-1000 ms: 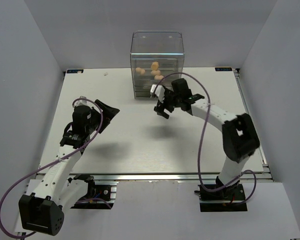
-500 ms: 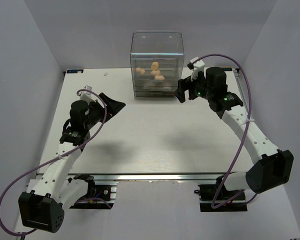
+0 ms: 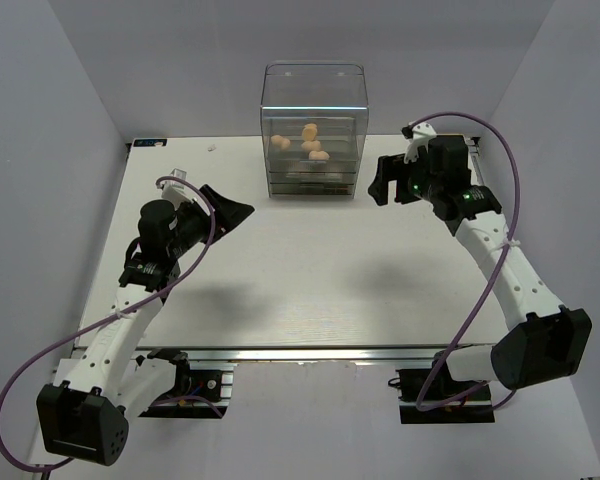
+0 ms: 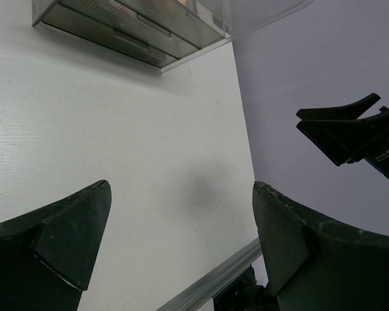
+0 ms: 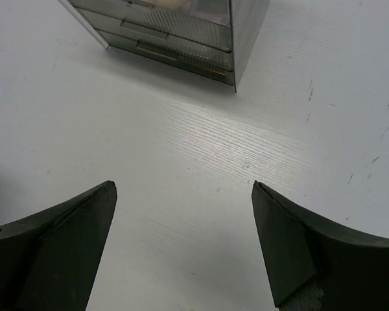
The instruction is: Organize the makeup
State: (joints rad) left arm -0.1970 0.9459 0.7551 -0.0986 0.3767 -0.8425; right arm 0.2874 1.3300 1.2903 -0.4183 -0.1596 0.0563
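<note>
Several peach egg-shaped sponges [image 3: 311,145] lie inside the tall clear drawer box [image 3: 313,90] at the back middle of the table. The lipstick tubes and the flat packets are not visible in any view. My left gripper [image 3: 227,212] is open and empty, above the table left of the box. My right gripper [image 3: 381,180] is open and empty, held just right of the box's lower drawers. The box's lower drawers show shut in the left wrist view [image 4: 136,35] and in the right wrist view [image 5: 175,39].
The white table [image 3: 310,270] has a metal rail [image 3: 310,350] along its near edge. Grey walls close in the left, back and right sides. A small white speck [image 3: 211,148] lies at the back left.
My right gripper has swung from in front of the box's lower drawers to the right of the box and a little away. My left gripper has risen and shifted slightly right.
</note>
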